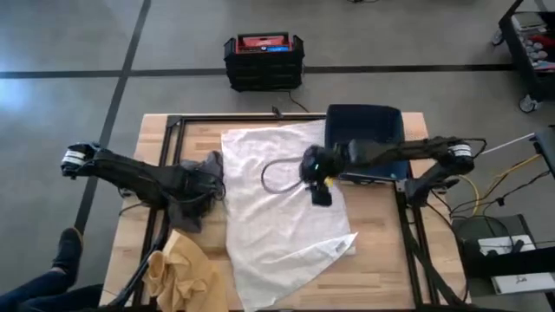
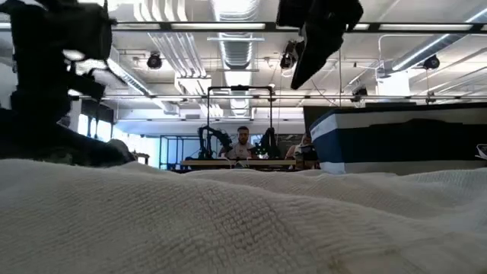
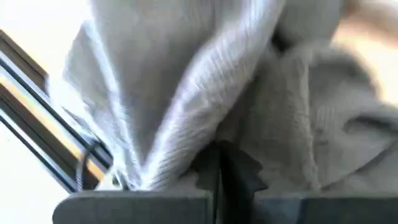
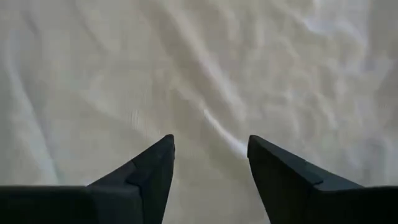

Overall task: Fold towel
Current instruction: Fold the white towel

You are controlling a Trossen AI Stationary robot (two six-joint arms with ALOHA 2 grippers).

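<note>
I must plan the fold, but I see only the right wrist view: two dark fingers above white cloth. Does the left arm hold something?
Observer: Yes. The left gripper is shut on a crumpled grey towel.
Operator: What is beside the white cloth?
Observer: A dark blue rectangular bin stands at the right edge of the large white towel.
Operator: Anything else?
Observer: A crumpled tan cloth lies at a table corner, in front of the grey towel.

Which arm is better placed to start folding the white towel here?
Probably right. The right gripper hangs open over the middle of the white towel, while the left gripper is shut on a grey cloth beside the towel's edge.
</note>
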